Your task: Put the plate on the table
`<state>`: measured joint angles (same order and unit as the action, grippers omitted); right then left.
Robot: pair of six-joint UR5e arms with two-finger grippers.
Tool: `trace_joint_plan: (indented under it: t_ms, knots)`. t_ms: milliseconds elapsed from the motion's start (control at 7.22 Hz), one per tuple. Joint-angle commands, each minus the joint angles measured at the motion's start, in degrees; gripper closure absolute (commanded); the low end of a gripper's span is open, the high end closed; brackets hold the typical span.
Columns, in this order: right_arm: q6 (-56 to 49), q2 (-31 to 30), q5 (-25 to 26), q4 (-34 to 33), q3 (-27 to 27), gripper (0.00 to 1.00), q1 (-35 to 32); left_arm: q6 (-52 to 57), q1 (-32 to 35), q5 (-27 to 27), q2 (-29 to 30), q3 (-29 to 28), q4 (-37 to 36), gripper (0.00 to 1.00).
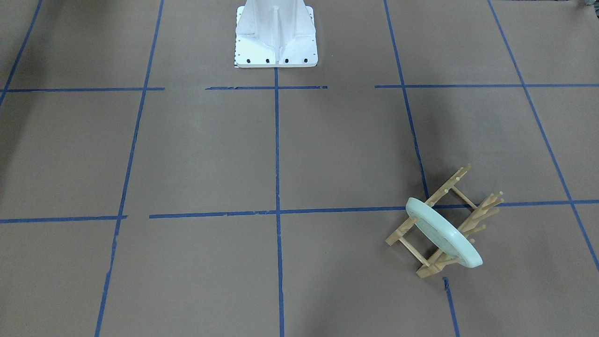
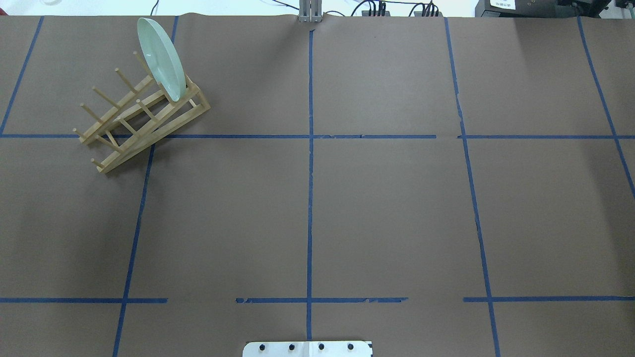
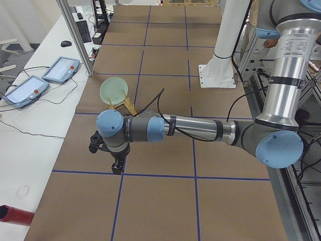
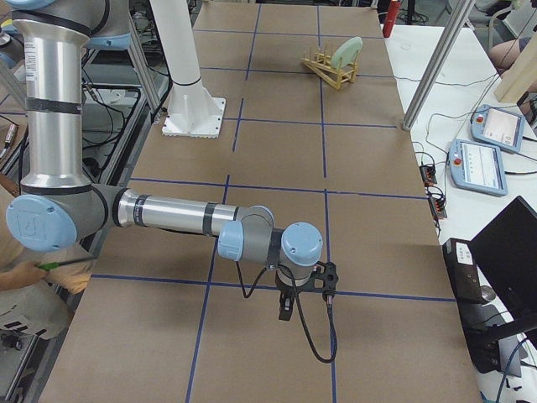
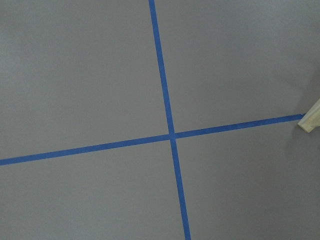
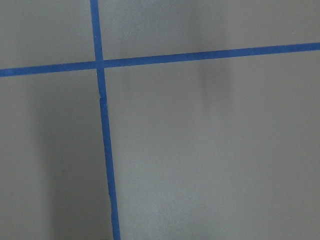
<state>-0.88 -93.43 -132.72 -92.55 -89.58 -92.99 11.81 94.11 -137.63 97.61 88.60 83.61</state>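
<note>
The pale mint-green plate (image 1: pixel 444 238) stands on edge in the end slot of a wooden peg dish rack (image 1: pixel 444 189), at the far left of the brown taped table (image 2: pixel 387 208) in the overhead view (image 2: pixel 161 59). It also shows in the left side view (image 3: pixel 114 90) and the right side view (image 4: pixel 346 52). My left gripper (image 3: pixel 116 165) hangs over the table, short of the rack (image 3: pixel 129 105). My right gripper (image 4: pixel 285 309) hangs far from the plate, at the table's other end. I cannot tell whether either is open or shut. Both wrist views show only table and tape, plus a rack corner (image 5: pixel 311 121) in the left one.
The white robot base (image 1: pixel 276 37) stands at the middle of the robot's side of the table. Teach pendants (image 3: pixel 60 69) lie on a white side bench beyond the table's far edge, with metal posts (image 4: pixel 428 75) beside it. A red cylinder (image 3: pixel 15 215) lies on that bench.
</note>
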Motion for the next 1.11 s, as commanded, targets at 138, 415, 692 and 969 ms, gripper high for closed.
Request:
trace_joint_plan:
  t_ms: [138, 415, 692, 969]
  knots:
    - [0.00, 0.00, 0.00, 0.00, 0.02, 0.00, 0.00, -0.03, 0.02, 0.26, -0.83, 0.78, -0.03, 0.00]
    - [0.00, 0.00, 0.00, 0.00, 0.02, 0.00, 0.00, 0.49, 0.02, 0.26, -0.93, 0.61, 0.41, 0.00]
    - [0.00, 0.00, 0.00, 0.00, 0.02, 0.00, 0.00, 0.23, 0.20, -0.61, -4.67, 1.66, 3.04, 0.00]
    - [0.00, 0.00, 0.00, 0.00, 0.02, 0.00, 0.00, -2.90, 0.11, -11.62, -4.62, 2.97, 3.48, 0.00]
